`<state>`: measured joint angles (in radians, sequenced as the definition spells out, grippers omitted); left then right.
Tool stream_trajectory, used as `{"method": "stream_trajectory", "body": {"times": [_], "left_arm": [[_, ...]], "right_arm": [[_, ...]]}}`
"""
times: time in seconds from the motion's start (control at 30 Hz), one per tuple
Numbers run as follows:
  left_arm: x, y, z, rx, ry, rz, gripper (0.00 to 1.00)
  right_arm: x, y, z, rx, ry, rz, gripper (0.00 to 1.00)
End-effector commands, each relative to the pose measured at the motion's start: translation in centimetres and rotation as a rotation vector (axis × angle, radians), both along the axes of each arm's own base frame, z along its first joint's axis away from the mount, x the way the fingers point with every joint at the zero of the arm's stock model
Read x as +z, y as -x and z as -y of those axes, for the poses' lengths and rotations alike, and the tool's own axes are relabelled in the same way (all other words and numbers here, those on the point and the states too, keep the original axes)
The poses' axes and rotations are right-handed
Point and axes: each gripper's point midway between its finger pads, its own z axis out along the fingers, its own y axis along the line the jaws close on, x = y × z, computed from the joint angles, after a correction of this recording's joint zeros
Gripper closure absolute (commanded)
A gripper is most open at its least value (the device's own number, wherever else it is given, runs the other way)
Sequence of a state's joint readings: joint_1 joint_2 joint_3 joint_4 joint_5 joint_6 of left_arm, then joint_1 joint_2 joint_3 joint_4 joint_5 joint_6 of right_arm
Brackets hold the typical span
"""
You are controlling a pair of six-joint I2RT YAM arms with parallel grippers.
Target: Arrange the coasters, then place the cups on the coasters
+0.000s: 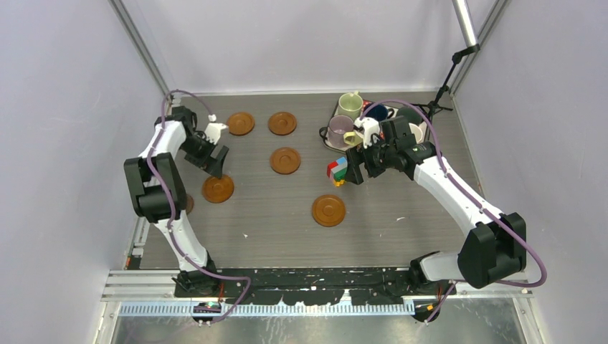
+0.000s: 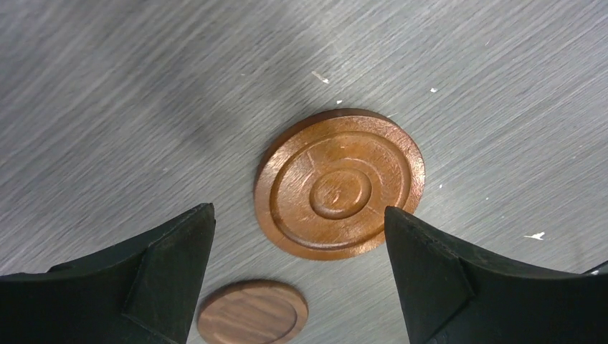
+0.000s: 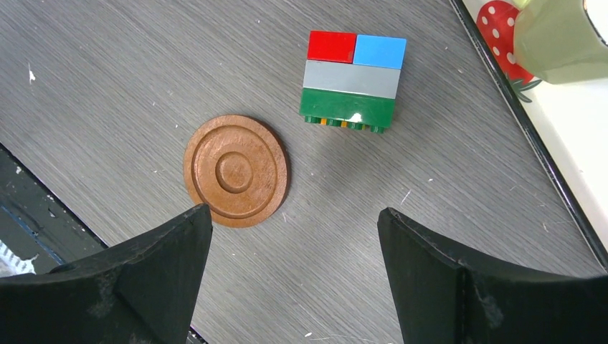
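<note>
Here, the left pincer point(image 1: 217, 166) hangs spread wide with nothing in its jaws. Its wrist view shows a ringed coaster point(image 2: 339, 183) lying flat on the worktop point(image 2: 107, 107) under the gap, clear of both fingers. A plainer coaster point(image 2: 252, 312) lies closer to the palm, beside the left finger point(image 2: 165, 272), and from above the left arm half covers it. Beyond this pincer lie a back pair of coasters point(image 1: 241, 122), side by side, and to its right a middle coaster point(image 1: 285, 160), all well apart from one another. Further right, a near coaster point(image 1: 328, 210) lies alone, ahead and to the left of the right pincer point(image 1: 355, 170) in that wrist's view. The right pincer is likewise spread wide and holds nothing. A block toy point(image 3: 353, 80) in red, blue, grey and green stands on the worktop straight ahead of its gap, just beside the fingers when seen from above. To the right of this pincer runs the dark rim of a strawberry-print tray point(image 3: 573, 165). The cups point(image 1: 340, 129) crowd together on it, none on a coaster: the light green cup point(image 1: 350, 104) at the back, the mauve one in front, and the dark blue cup point(image 1: 378, 112) partly hidden by the right wrist.
</note>
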<state>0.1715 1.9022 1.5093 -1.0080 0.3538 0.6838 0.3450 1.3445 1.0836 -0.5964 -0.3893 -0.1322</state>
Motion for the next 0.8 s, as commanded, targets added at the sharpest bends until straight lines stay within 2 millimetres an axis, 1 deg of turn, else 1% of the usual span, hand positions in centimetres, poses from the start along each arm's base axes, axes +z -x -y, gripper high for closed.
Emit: {"method": "stream_trajectory", "body": {"times": [0.0,0.17,0.27,0.43,0.53,0.67,0.77], "left_arm": [[-1.1,-0.9,0.0,-0.075,-0.034,0.073,0.12],[-3.5,-0.9,-0.6,-0.071,-0.057,0.046,0.21],[-4.5,-1.0,-0.7,-0.075,-0.070,0.041,0.27],[-5.4,-0.9,-0.3,-0.091,-0.071,0.028,0.38],[-5.8,-1.0,0.3,-0.106,-0.072,0.029,0.41],[-5.9,-2.4,1.4,-0.091,-0.072,0.046,0.45],[-5.8,-3.9,2.0,-0.059,-0.078,0.063,0.48]], "right_arm": [[1.1,-0.4,-0.6,0.028,-0.019,0.028,0.10],[1.6,-0.8,-0.4,0.014,-0.012,0.041,0.10],[2.0,-0.8,-0.4,0.016,-0.008,0.048,0.10],[2.4,-0.7,-0.1,0.009,-0.001,0.063,0.10],[2.5,-0.6,0.1,0.004,0.000,0.070,0.10],[2.7,-0.7,0.4,-0.009,0.007,0.089,0.10],[2.8,-0.8,0.5,-0.014,0.004,0.092,0.10]]}}
